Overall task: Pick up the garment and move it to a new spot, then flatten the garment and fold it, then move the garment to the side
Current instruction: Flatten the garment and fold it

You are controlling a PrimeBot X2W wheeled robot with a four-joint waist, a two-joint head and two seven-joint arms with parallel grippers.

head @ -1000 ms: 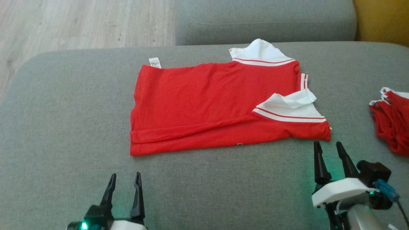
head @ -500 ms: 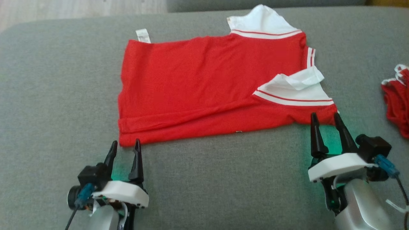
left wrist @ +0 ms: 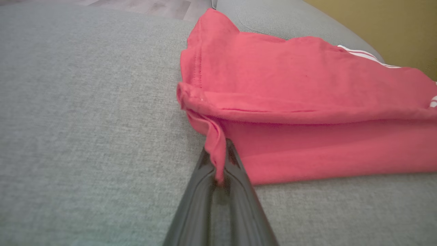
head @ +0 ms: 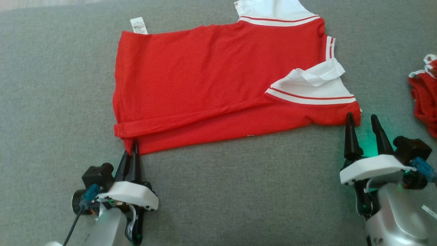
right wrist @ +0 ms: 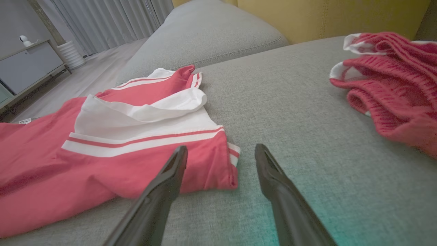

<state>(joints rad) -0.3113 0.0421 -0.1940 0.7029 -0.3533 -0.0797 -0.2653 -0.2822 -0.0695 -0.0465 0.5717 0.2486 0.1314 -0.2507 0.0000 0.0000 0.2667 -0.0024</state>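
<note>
Left wrist view: my left end effector (left wrist: 219, 158) pinches little of the shirt (left wrist: 307, 102), so it may slip free; right end effector (right wrist: 221, 147) spread.

The red shirt (head: 205, 75) is soft, matt cloth, a fine jersey knit with stitched hems. Its white striped panels have the same dull finish, and the care label (head: 139, 25) at its edge looks like thin white fabric tape. It lies on a sofa seat (head: 239, 191) of coarse grey woven upholstery, rough and without shine. The other red garment (right wrist: 392, 75) is a chunkier ribbed knit. The left gripper (head: 133, 147) has fingers (left wrist: 242, 205) of glossy black plastic that catch reflections. The right gripper (head: 361, 116) has a white matt plastic housing (head: 372, 167) on a smooth, pale grey forearm shell (head: 392, 222).
</note>
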